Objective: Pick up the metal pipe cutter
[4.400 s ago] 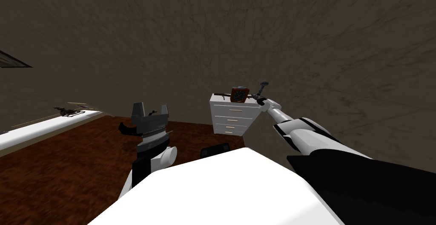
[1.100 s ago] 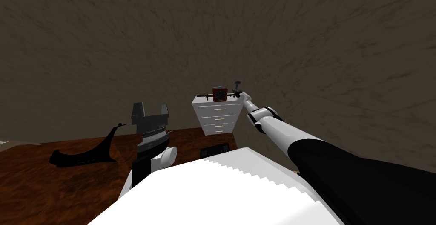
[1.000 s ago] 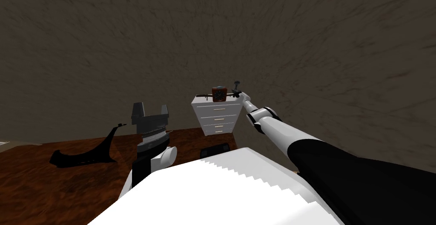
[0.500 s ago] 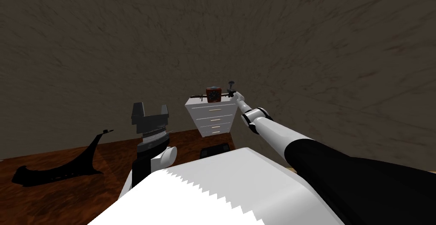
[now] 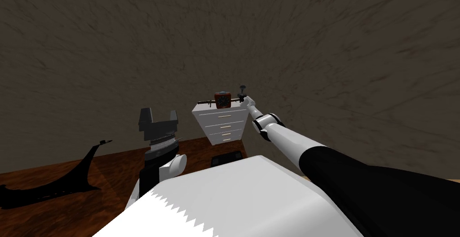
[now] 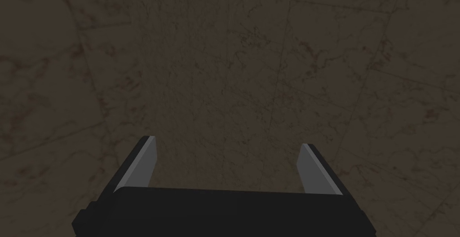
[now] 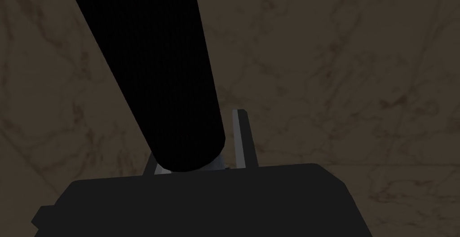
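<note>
white drawer chest (image 5: 220, 123) sits further left in the head view than a few seconds ago. the whole frame has shifted with it, so that's my base turning, not the furniture. pipe cutter (image 5: 242, 91) rides along in the right gripper (image 5: 245, 98) at the chest's far right corner, so the grasp looks sound. clearance above the top can't be read. right fingers are nearly closed, pressing the cutter's black knurled handle. left gripper (image 5: 158, 113) is raised near my left side, spread wide, empty.

Right arm (image 5: 292, 141) stretched forward, right claw (image 5: 245, 99) clamped, left claw (image 6: 227, 141) upright, fingers (image 6: 143, 162) apart.
</note>
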`<state>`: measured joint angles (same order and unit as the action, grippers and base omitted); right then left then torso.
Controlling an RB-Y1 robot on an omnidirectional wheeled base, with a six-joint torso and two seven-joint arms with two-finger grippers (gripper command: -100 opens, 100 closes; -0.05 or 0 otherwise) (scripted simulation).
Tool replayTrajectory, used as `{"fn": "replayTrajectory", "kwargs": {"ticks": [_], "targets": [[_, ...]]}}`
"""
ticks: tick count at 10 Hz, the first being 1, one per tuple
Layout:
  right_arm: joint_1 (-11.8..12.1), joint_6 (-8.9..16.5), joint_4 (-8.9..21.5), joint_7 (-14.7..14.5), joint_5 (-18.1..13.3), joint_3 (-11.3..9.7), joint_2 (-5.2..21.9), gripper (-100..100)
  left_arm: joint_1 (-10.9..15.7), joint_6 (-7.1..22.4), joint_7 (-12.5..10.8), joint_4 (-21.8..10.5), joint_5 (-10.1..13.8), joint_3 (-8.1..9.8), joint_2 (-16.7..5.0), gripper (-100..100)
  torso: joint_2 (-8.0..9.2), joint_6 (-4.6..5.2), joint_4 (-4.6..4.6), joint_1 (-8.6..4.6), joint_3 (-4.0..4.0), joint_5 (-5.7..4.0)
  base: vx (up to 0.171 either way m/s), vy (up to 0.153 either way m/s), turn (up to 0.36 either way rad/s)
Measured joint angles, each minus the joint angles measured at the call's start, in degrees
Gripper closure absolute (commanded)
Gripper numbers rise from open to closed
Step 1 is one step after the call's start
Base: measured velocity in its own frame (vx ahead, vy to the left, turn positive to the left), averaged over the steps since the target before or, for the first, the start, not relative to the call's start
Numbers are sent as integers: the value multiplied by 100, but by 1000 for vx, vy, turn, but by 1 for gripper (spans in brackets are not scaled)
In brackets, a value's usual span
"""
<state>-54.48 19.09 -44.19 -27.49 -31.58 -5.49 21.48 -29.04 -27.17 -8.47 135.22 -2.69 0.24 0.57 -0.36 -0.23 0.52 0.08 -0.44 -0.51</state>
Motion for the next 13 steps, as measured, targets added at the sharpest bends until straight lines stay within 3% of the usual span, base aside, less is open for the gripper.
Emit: {"fn": "replayTrajectory", "kwargs": {"ticks": [2, 3, 4, 6, 7, 8, 9, 11, 12, 13], "targets": [[1, 2, 1, -3, -1, 1, 4, 100, 0, 0, 0, 0, 0, 0, 0, 0, 0, -5, 0, 1, 0, -1, 0, 0, 0], [1, 3, 2, -3, -2, 1, 5, 0, 0, 0, 0, 0, 0, 0, 0, 0, 0, -5, 0, 2, 0, -1, 0, 0, 0], [1, 3, 2, -3, -2, 1, 5, 100, 0, 0, 0, 0, 0, 0, 0, 0, 0, -6, 0, 3, 0, -1, -28, 73, 184], [-5, -396, 457, 353, -163, 58, 309, 100, 1, 0, 0, -1, 0, -1, 1, 0, -9, -35, 46, 56, -28, -12, -18, 140, 179], [157, -383, 264, 345, 178, -142, 533, 100, 1, 0, 0, 0, 0, -1, 1, 0, -20, -36, 52, 63, -36, -12, -25, 120, 149], [11, -671, 789, 508, -18, -36, 642, 100, 1, 0, 0, 0, 0, -1, 1, 0, -29, -39, 64, 59, -47, -17, -12, 89, 102], [283, -657, 465, 537, 280, -211, 869, 100, 0, 0, 0, 0, 0, -1, 1, 0, -33, -38, 71, 48, -52, -26, -11, 108, 219], [348, -860, 673, 693, 410, -307, 1226, 100, 0, 0, 0, 0, 0, 0, 0, 0, -47, -38, 78, 38, -63, -29, -12, 91, 121], [502, -971, 666, 813, 447, -331, 1428, 100, 0, 0, 0, 0, 0, -1, 1, 0, -49, -37, 87, 38, -68, -36, 3, 86, 86], [639, -951, 509, 888, 646, -493, 1640, 100, 0, 0, 0, 0, 0, 0, 0, 0, -50, -37, 88, 35, -69, -37, 0, 40, -9]]}}
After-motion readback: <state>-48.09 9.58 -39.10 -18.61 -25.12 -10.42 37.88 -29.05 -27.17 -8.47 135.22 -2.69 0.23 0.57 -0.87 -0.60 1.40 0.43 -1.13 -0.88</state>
